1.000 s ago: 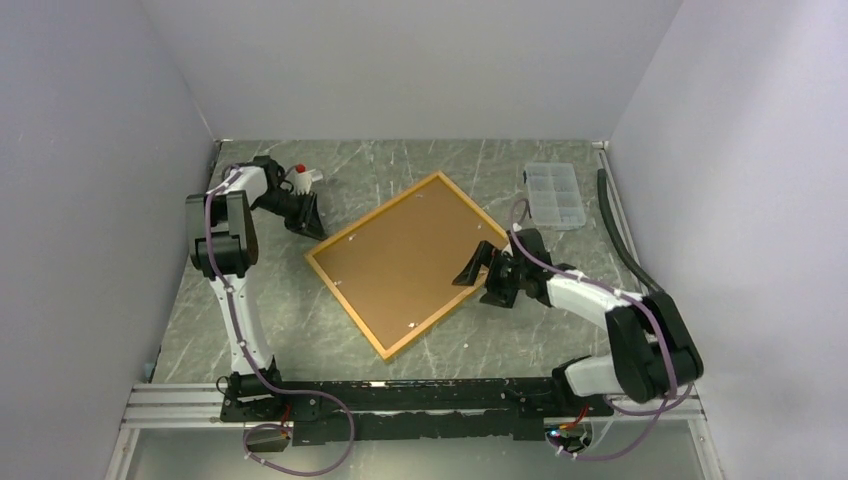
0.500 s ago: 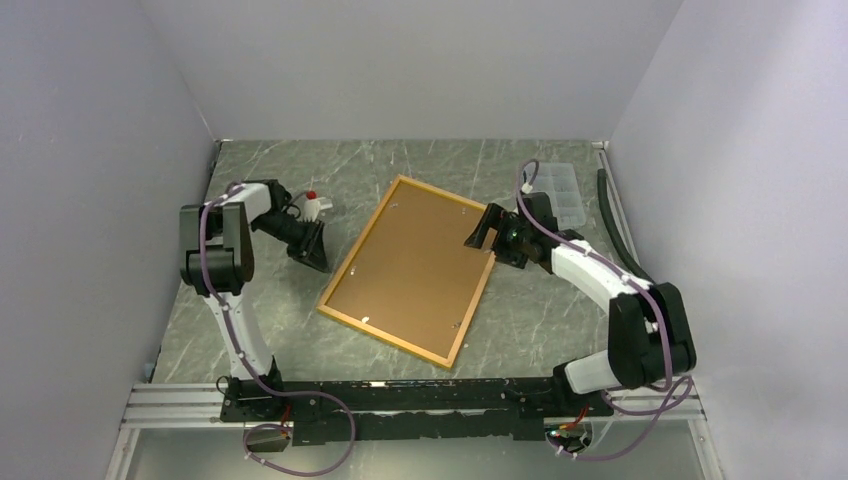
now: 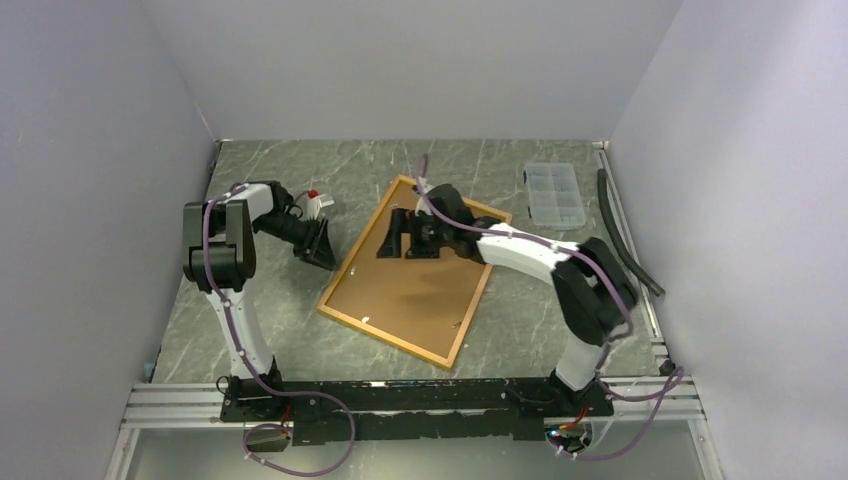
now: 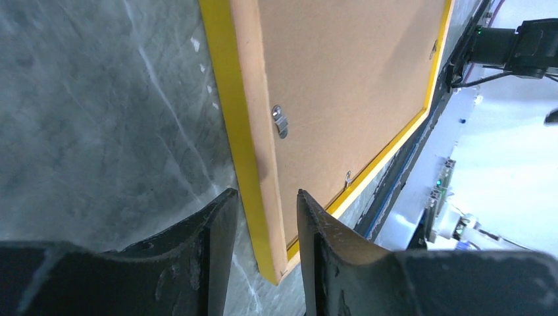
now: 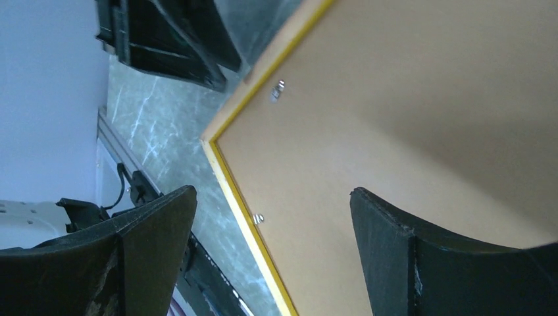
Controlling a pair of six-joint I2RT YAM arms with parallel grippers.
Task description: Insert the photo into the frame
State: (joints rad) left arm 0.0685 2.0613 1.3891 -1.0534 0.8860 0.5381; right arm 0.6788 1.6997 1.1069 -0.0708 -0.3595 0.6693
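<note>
The frame (image 3: 415, 275) lies back-up on the table, its brown backing board inside a thin yellow border. The photo is hidden. My left gripper (image 3: 325, 250) is open at the frame's left edge. In the left wrist view the yellow edge (image 4: 240, 112) and a corner show between the left gripper (image 4: 263, 194) fingers, with gaps on both sides. My right gripper (image 3: 390, 238) is wide open and empty above the far-left part of the backing. The right wrist view shows the right gripper (image 5: 273, 191) over the backing (image 5: 408, 105), with metal clips (image 5: 278, 91) near the border.
A small clear compartment box (image 3: 554, 195) sits at the back right. A black hose (image 3: 625, 240) runs along the right wall. A small white object with a red cap (image 3: 315, 203) is mounted on the left gripper. Grey walls close in left, back and right.
The frame turned counterclockwise, then stayed put. My right gripper moved from the frame's right edge to above its far-left part. My left gripper moved closer to the frame's left edge.
</note>
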